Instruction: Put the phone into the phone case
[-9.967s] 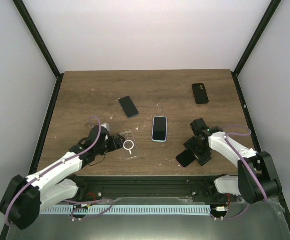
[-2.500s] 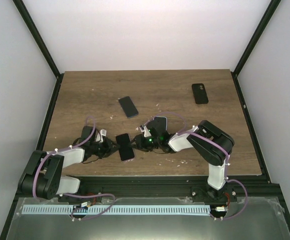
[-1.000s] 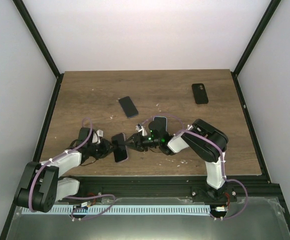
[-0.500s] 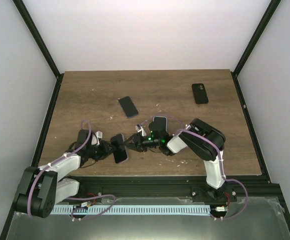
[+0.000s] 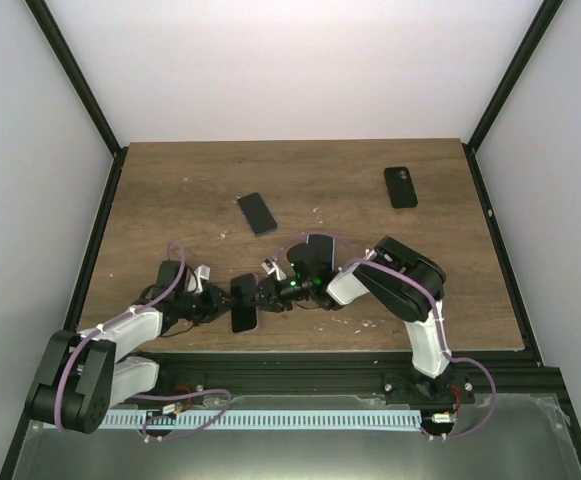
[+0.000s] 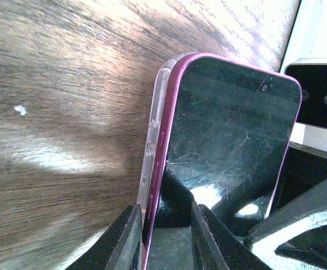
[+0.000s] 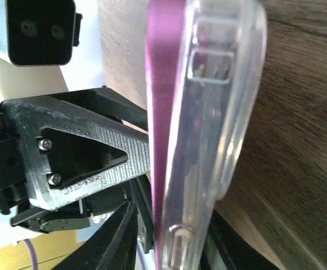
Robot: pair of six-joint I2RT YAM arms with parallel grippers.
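Both grippers were closed on one bundle near the middle of the wooden table's [image 5: 170, 190] near edge. The left gripper [image 6: 164, 232] pinched the magenta phone [image 6: 225, 146] by one long side, and the right gripper [image 7: 171, 242] clamped phone and clear case [image 7: 219, 95] together from the opposite long side. The case lay behind the phone, whose sides were still out of it, so the phone was not yet seated. Pressing it in, setting it down and releasing remained.

A dark phone [image 5: 257, 213] lay mid-table, and a black phone [image 5: 401, 187] lay toward the far right corner. White walls [image 5: 300, 60] enclosed the table.
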